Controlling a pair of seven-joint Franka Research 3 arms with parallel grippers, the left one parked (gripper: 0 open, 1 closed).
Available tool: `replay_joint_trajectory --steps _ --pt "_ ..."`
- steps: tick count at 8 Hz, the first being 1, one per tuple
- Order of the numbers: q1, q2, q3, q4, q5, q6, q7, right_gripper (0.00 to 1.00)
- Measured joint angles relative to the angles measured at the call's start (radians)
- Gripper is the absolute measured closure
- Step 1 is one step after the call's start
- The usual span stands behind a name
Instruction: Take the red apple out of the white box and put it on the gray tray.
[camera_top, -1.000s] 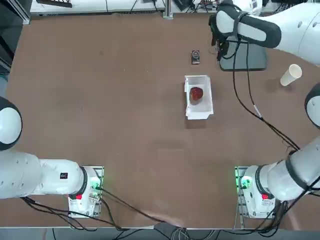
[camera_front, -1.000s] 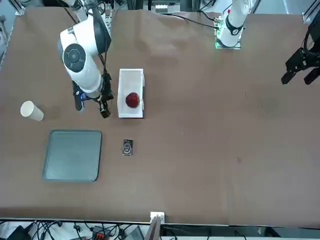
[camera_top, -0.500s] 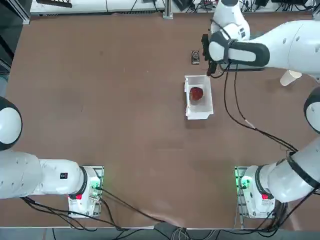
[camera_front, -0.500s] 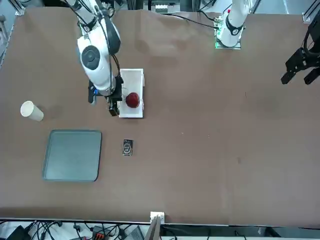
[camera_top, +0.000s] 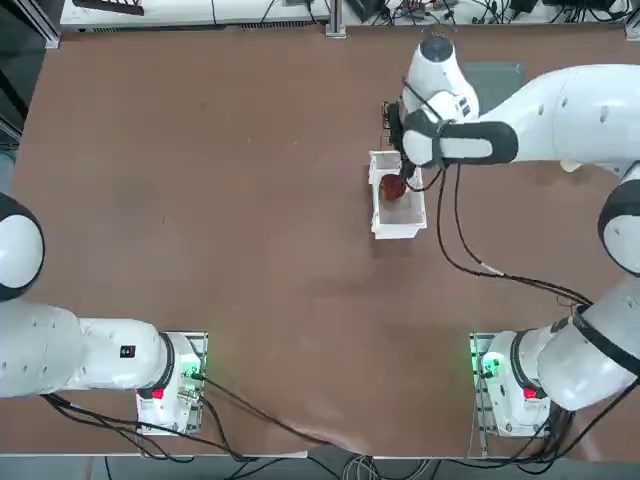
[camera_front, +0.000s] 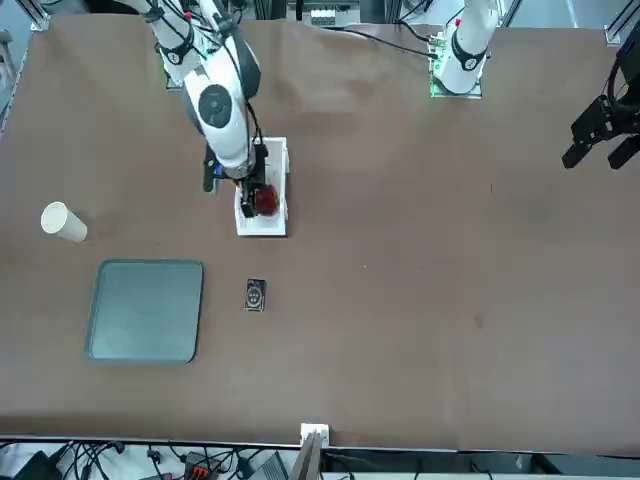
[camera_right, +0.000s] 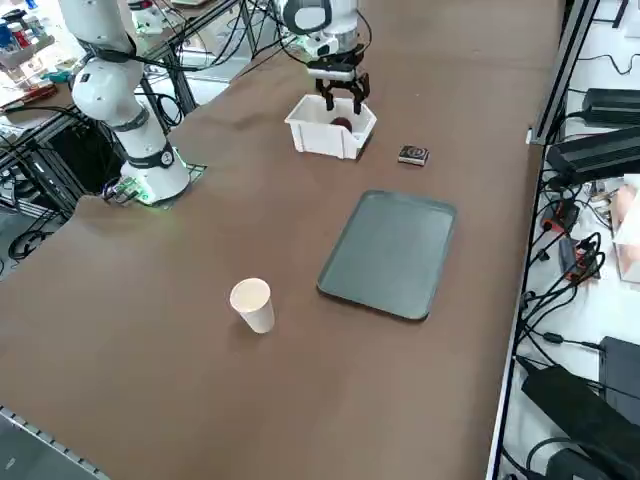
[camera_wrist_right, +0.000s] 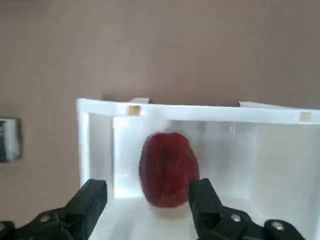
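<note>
While jaws gape above, red apple (camera_wrist_right: 167, 169), dark, oval, inside white box (camera_wrist_right: 280, 150)

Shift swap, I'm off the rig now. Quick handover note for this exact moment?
Right pincer: open, holding nothing, over the end of the white box that holds the red apple; the apple sits just ahead of the fingertips, not yet between them.
Red apple: inside the white box, resting on its floor.
Gray tray: on the table apart from the box, nothing on it. A small black device lies between box and tray; a white paper cup stands upright to the tray's side.
Done: approach to the box.
Left: lower, grasp apple, lift out, carry to tray, release.
</note>
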Motion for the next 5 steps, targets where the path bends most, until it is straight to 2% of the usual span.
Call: replay_joint_trajectory --steps 3,5 --pt "0.027 0.055 0.000 -0.030 0.000 0.070 0.000 0.00" --pt "0.026 0.057 -0.002 -0.030 0.000 0.074 0.000 0.00"
